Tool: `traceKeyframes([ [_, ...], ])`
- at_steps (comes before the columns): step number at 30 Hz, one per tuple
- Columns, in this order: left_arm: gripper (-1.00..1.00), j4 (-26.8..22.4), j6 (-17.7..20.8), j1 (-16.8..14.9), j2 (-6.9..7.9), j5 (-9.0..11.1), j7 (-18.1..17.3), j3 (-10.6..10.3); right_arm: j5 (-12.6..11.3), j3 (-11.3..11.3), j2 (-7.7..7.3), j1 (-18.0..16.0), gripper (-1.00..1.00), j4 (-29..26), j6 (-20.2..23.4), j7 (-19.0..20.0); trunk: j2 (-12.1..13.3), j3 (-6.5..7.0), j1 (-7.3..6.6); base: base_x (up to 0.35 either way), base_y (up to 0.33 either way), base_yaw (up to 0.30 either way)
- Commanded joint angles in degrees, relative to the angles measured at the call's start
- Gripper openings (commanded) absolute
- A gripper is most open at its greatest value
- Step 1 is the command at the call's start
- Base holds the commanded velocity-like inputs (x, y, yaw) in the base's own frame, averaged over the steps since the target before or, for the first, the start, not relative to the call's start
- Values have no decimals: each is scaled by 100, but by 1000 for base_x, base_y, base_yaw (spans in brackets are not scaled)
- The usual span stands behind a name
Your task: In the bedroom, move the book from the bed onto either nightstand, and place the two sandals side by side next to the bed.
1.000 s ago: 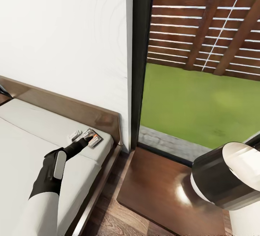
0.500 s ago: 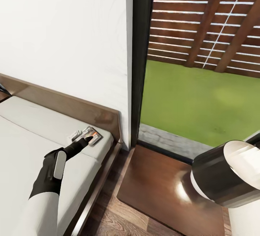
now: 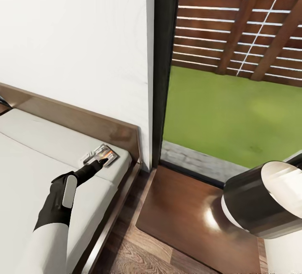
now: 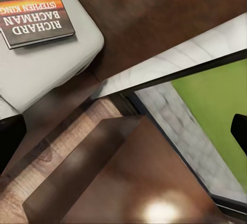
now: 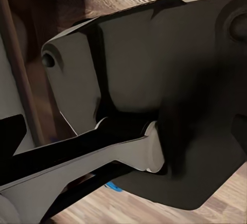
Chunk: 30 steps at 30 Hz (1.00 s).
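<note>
Left gripper (image 3: 97,166) reaches over the bed (image 3: 25,173), fingers spread wide, tips beside the book (image 3: 102,155). That book lies flat on the mattress corner, near the headboard (image 3: 84,125) and the nightstand (image 3: 184,215).

Readable only on the small dark paperback book (image 4: 35,14) with a picture and an orange band, lying flat on the off-white mattress (image 4: 46,64) near its corner. In the left wrist view, upside down on the cover: "RICHARD BACHMAN" in large white capitals across two lines, on the dark lower part. On the orange band beside it, smaller white capitals: "(STEPHEN KING", the rest cut off by the frame edge. In the head view, same book (image 3: 102,155) at the far right corner of the mattress, close to the brown headboard (image 3: 84,125); lettering there too small to make out. Nothing else legible anywhere.
</note>
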Motion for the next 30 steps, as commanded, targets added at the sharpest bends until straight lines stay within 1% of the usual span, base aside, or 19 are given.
traceKeyframes([
  [1, 100, -4, 40, -6, -7, 2, -27, 25, -51, 48, 2, -8, 100, 20, -16, 33, -10, -18, 3, 0, 0, 0],
  [30, 100, -3, 40, -6, -16, 2, -27, 17, -51, 48, 2, -12, 100, 20, -16, 33, -10, -281, 3, 0, 0, 0],
])
